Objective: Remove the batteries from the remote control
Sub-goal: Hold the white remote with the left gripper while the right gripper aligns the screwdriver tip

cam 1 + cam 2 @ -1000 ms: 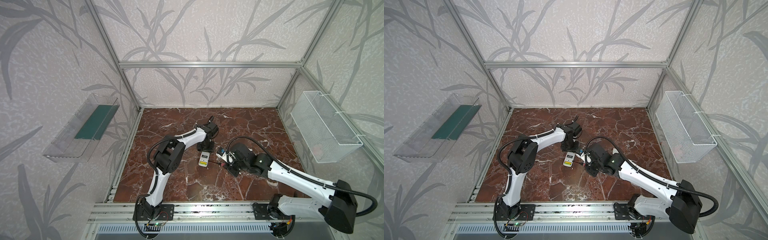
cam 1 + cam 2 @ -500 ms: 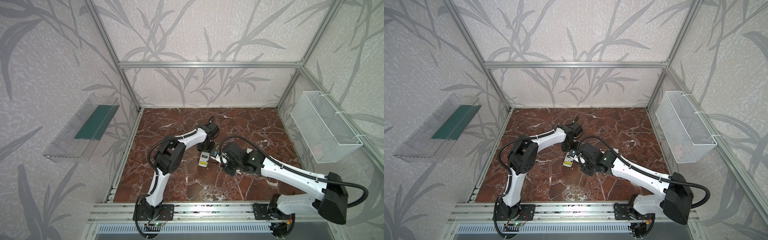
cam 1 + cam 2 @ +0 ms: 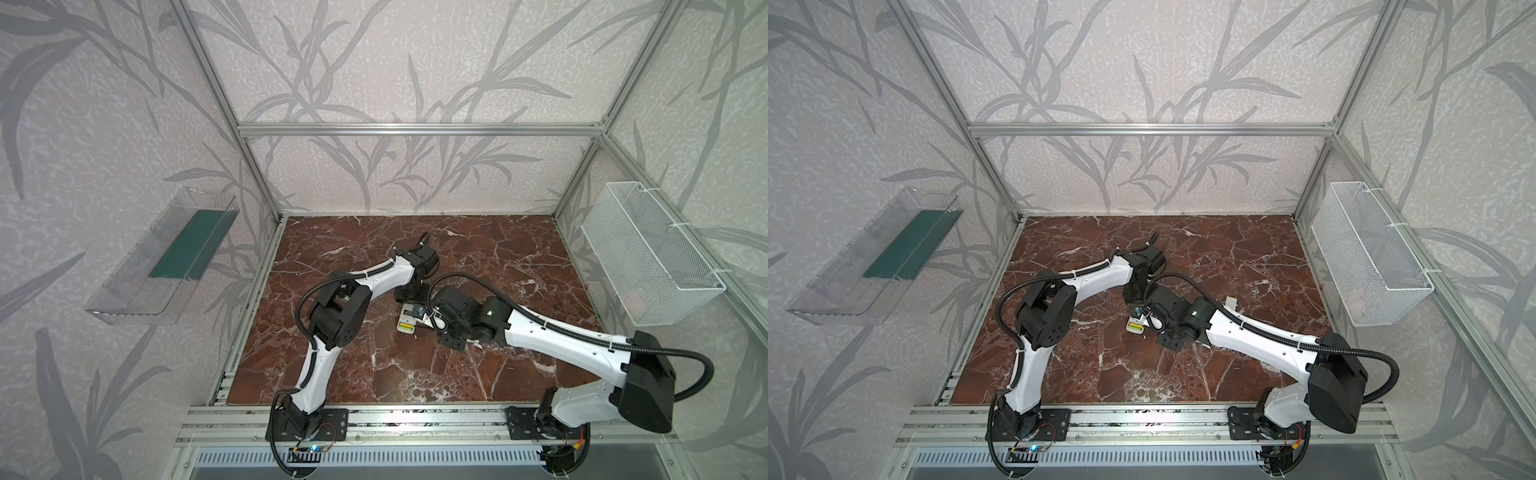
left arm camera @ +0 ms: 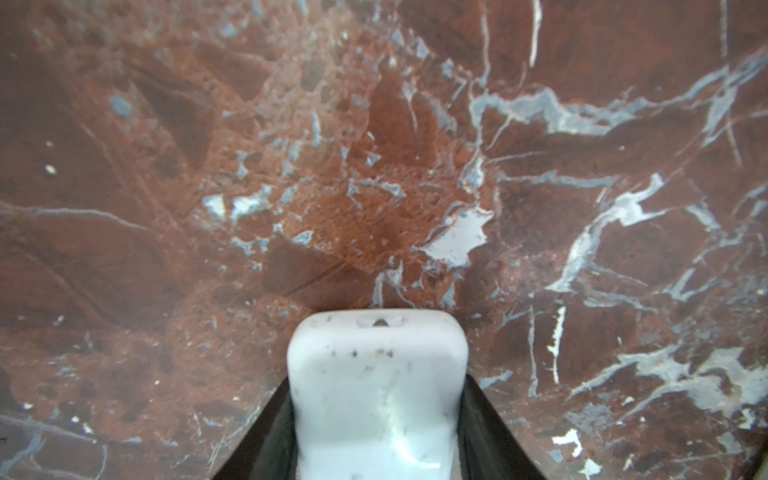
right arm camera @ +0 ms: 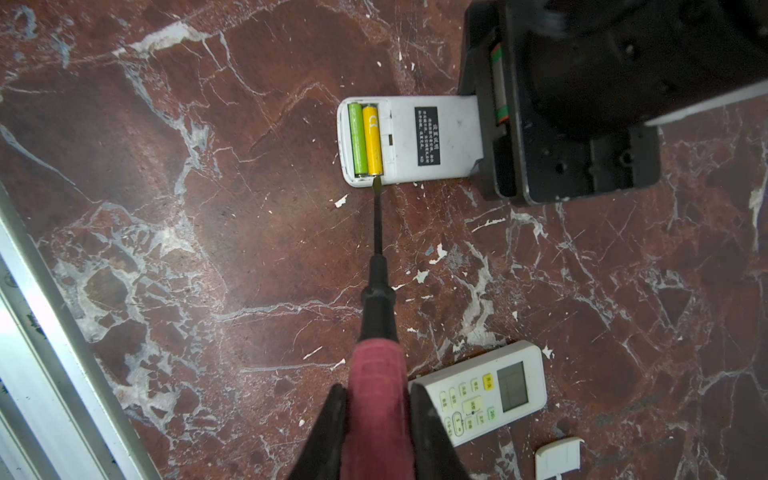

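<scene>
Grip on the right is firm: my right claw [image 5: 378, 390] pinches the red handle of the screwdriver [image 5: 377, 299], its black shaft pointing away from my wrist. The flat tip touches the rim of the open battery bay, right at the end of the yellow battery [image 5: 372, 141]. I cannot tell whether it has got under that battery.

The green battery [image 5: 357, 139] lies against the yellow one, side by side, both seated in the bay at one end of the remote control [image 5: 415, 141]. The remote control lies back-up on the marble table [image 5: 208, 249], with a black label in the middle of its back.

My left claw [image 4: 376, 424] is clamped on the opposite end. In the left wrist view the white casing fills the gap between my black fingers [image 4: 484, 432].

In a top view the remote control [image 3: 407, 322] lies near the middle of the table, my two claws meeting over it.

Near my right claw a second remote [image 5: 490, 390] lies face-up, buttons and screen showing. A small white cover [image 5: 557, 459] lies close by, apart from it.
</scene>
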Action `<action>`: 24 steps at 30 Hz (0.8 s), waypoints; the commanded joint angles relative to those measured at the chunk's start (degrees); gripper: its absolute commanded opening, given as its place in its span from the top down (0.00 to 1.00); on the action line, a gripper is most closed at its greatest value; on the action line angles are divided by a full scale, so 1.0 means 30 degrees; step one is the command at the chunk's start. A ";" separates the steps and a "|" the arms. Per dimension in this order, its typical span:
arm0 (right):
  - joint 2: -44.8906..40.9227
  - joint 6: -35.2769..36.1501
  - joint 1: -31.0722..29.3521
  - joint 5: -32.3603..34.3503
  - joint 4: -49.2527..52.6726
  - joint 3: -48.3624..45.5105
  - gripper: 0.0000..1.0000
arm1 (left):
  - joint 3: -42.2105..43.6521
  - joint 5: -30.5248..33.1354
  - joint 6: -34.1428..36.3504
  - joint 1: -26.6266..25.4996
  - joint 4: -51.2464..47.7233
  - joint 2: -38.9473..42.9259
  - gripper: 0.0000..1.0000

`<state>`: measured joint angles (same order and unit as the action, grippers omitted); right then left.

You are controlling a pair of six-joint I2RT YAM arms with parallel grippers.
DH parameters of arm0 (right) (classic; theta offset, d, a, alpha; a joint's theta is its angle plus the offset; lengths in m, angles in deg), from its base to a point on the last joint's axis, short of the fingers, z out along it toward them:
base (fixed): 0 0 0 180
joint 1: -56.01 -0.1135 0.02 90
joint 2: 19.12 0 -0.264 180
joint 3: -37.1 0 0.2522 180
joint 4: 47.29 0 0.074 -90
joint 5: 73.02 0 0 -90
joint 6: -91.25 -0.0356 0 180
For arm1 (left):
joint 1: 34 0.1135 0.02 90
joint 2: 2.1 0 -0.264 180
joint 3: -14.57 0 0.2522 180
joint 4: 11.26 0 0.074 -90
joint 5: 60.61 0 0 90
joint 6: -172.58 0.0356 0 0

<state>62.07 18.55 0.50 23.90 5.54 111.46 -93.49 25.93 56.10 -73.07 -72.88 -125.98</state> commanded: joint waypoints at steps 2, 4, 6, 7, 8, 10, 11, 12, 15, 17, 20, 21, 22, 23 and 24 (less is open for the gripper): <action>0.0399 0.0154 -0.0120 0.0214 0.0600 0.0760 1.00 | 0.0436 -0.0180 0.0330 -0.0354 -0.0644 -0.0808 0.88; 0.0574 0.0151 -0.0130 0.0217 0.0726 0.0890 1.00 | 0.0489 -0.0186 0.0330 -0.0360 -0.0625 -0.0823 0.88; 0.0708 0.0151 -0.0111 0.0243 0.0882 0.1066 1.00 | 0.0522 -0.0165 0.0334 -0.0352 -0.0598 -0.0864 0.88; 0.0738 0.0151 -0.0122 0.0221 0.0899 0.1096 1.00 | 0.0522 -0.0189 0.0352 -0.0346 -0.0565 -0.0888 0.88; 0.0769 0.0162 -0.0155 0.0243 0.0925 0.1156 1.00 | 0.0514 -0.0210 0.0367 -0.0344 -0.0529 -0.0896 0.88; 0.0697 0.0156 -0.0156 0.0148 0.0950 0.1215 1.00 | 0.0554 -0.0209 0.0387 -0.0345 -0.0513 -0.0946 0.88; 0.0611 0.0152 -0.0159 0.0072 0.0864 0.1216 1.00 | 0.0565 -0.0236 0.0389 -0.0353 -0.0469 -0.0951 0.88; 0.0461 0.0151 -0.0144 -0.0045 0.0764 0.1201 1.00 | 0.0582 -0.0278 0.0396 -0.0361 -0.0453 -0.0984 0.88; 0.0088 0.0155 -0.0132 -0.0169 0.0681 0.1246 1.00 | 0.0598 -0.0338 0.0389 -0.0352 -0.0368 -0.1009 0.89; -0.0090 0.0181 -0.0156 -0.0140 0.0688 0.1246 1.00 | 0.0635 -0.0386 0.0391 -0.0345 -0.0313 -0.1011 0.89; -0.0299 0.0212 -0.0153 -0.0310 0.0673 0.1231 1.00 | 0.0656 -0.0414 0.0413 -0.0341 -0.0280 -0.1043 0.89; -0.0347 0.0227 -0.0146 -0.0324 0.0654 0.1217 1.00 | 0.0668 -0.0400 0.0418 -0.0353 -0.0263 -0.1041 0.89; -0.0381 0.0220 -0.0134 -0.0342 0.0639 0.1217 1.00 | 0.0701 -0.0398 0.0418 -0.0342 -0.0271 -0.1042 0.90; -0.0438 0.0221 -0.0157 -0.0372 0.0594 0.1188 1.00 | 0.0701 -0.0422 0.0403 -0.0359 -0.0249 -0.1028 0.90; -0.0475 0.0266 -0.0148 -0.0427 0.0481 0.1119 1.00 | 0.0730 -0.0438 0.0400 -0.0339 -0.0238 -0.1039 0.90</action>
<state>62.42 18.81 0.50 23.57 6.98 113.19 -93.34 25.88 56.67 -73.07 -72.66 -126.00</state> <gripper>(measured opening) 0.237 0.504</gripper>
